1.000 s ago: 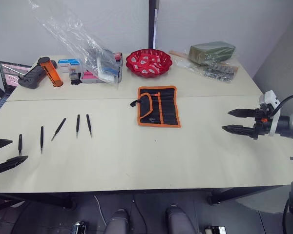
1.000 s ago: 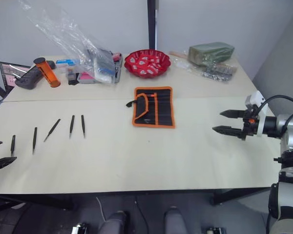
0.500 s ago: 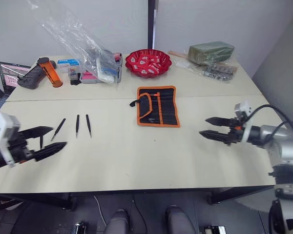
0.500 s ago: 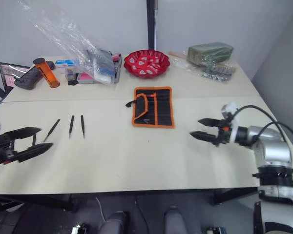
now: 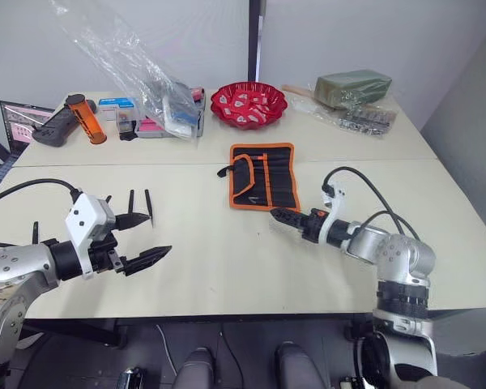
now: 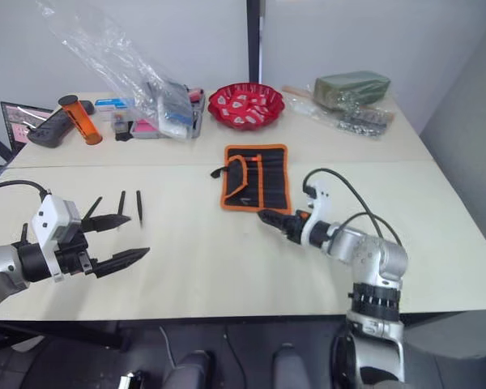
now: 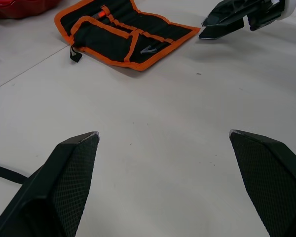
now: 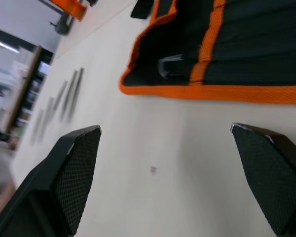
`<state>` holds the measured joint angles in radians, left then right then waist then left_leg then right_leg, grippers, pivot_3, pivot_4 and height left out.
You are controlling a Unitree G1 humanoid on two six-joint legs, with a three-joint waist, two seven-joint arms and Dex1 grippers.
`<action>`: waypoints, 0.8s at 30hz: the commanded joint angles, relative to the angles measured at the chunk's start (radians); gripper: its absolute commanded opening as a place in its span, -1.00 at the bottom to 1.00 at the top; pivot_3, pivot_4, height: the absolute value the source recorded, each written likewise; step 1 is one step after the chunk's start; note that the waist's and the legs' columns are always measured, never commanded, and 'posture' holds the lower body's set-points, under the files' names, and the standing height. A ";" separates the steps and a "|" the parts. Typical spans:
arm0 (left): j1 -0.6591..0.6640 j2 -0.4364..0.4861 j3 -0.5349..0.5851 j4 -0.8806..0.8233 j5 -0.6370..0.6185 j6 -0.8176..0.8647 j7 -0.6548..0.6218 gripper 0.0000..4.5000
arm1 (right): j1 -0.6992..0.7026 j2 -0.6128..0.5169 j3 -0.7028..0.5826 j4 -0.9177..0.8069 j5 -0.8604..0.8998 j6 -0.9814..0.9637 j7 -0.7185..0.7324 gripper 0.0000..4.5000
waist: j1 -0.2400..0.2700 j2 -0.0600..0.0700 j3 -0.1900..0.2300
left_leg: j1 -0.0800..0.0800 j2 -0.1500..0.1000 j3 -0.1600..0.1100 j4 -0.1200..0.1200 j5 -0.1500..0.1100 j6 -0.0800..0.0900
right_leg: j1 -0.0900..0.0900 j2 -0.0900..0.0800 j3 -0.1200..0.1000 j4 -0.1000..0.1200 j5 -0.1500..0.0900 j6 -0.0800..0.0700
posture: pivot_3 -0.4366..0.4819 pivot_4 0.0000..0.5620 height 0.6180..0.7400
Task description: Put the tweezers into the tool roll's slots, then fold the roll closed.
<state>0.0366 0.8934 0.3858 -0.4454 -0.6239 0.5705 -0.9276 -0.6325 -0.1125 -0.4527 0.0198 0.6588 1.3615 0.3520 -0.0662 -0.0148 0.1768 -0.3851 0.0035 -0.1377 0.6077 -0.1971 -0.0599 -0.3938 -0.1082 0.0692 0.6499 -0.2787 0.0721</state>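
A: Where do we stand? Our left gripper (image 5: 143,237) hangs over the table (image 5: 227,267) with its fingers spread wide and nothing between them.

B: Same for our right gripper (image 6: 267,217); the wrist view shows its fingers well apart and empty, tips just short of the roll's (image 5: 263,176) near orange edge.

A: The roll lies open and flat, mid-table. One slim pointed piece (image 7: 153,49) seems to sit in it already, though we cannot tell whether it is in a slot.

B: The tweezers (image 6: 138,207) lie loose on the table, well to the left of the roll, just beyond our left gripper. Several of them, side by side.

A: So we judge the task barely begun. Loading the slots is nearly all ahead of us, and the fold is not yet started.
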 commanded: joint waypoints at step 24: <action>-0.016 -0.029 0.118 -0.028 -0.119 0.087 0.084 1.00 | -0.234 0.073 0.270 0.441 -0.230 -0.684 -0.009 0.99 | -0.006 0.000 0.000 | 0.000 0.001 0.000 -0.001 0.000 0.001 | -0.002 0.001 0.000 0.000 0.000 -0.001 | -0.05 -0.47 1.00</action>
<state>0.0188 0.8526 0.4641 -0.4416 -0.7180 0.6555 -0.8508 -0.8390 -0.0445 -0.1941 0.4395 0.4423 0.7380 0.3259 -0.0727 -0.0146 0.1767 -0.3853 0.0046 -0.1377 0.6066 -0.1974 -0.0593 -0.3955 -0.1071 0.0692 0.6499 -0.2784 0.0716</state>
